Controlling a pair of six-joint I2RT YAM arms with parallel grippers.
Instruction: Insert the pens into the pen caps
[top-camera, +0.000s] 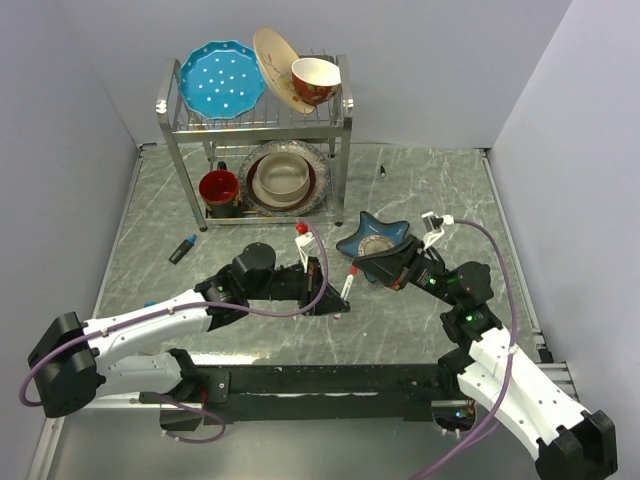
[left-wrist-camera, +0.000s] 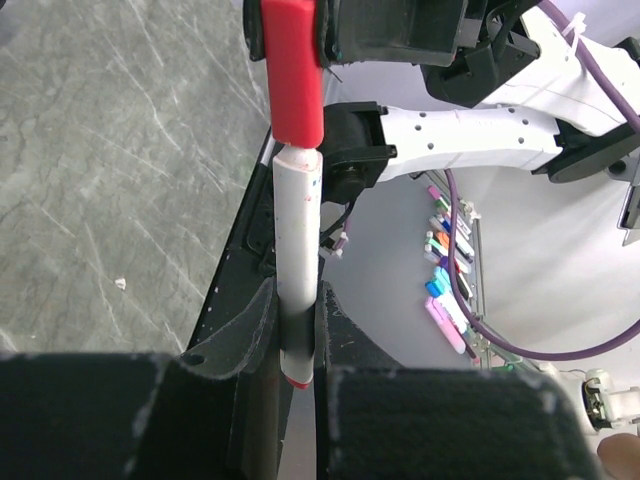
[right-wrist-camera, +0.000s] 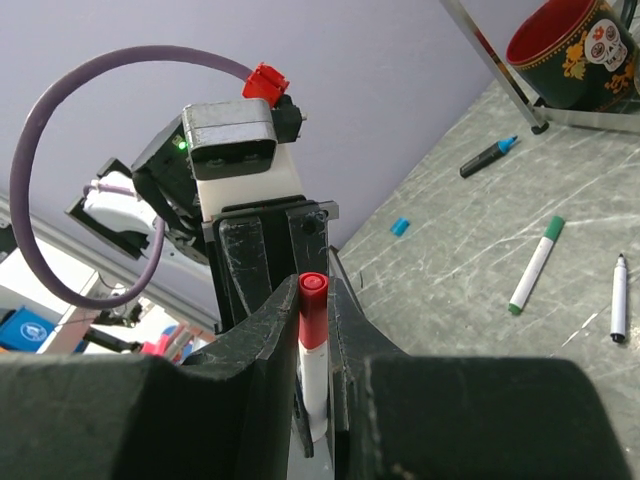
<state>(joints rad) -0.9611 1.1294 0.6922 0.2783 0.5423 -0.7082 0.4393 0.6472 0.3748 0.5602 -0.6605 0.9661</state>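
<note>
The red cap (left-wrist-camera: 293, 80) sits over the top end of the white pen (left-wrist-camera: 297, 225), which is raised off the table (right-wrist-camera: 455, 290) between my two arms. My left gripper (left-wrist-camera: 296, 318) is clamped on the lower part of the barrel, with a red stub showing below the fingers. My right gripper (right-wrist-camera: 312, 318) is closed around the cap from the opposite side.

The cap's rim meets the barrel, but I cannot tell whether it is fully seated. To do this well I would hold cap and barrel on one line and push straight along the pen's axis, not sideways. I would also grip the barrel firmly enough that it cannot slide through my left fingers, since a tilt here could jam the cap.

Farther out on the table lie a green-ended pen (right-wrist-camera: 535, 265), a black-ended pen (right-wrist-camera: 619, 298), a loose blue cap (right-wrist-camera: 400, 226) and a dark marker (right-wrist-camera: 487, 158) with a blue tip. The marker is near a skull-painted mug (right-wrist-camera: 570, 45).

I can read no brand or writing anywhere. The barrel shows only faint specks.
</note>
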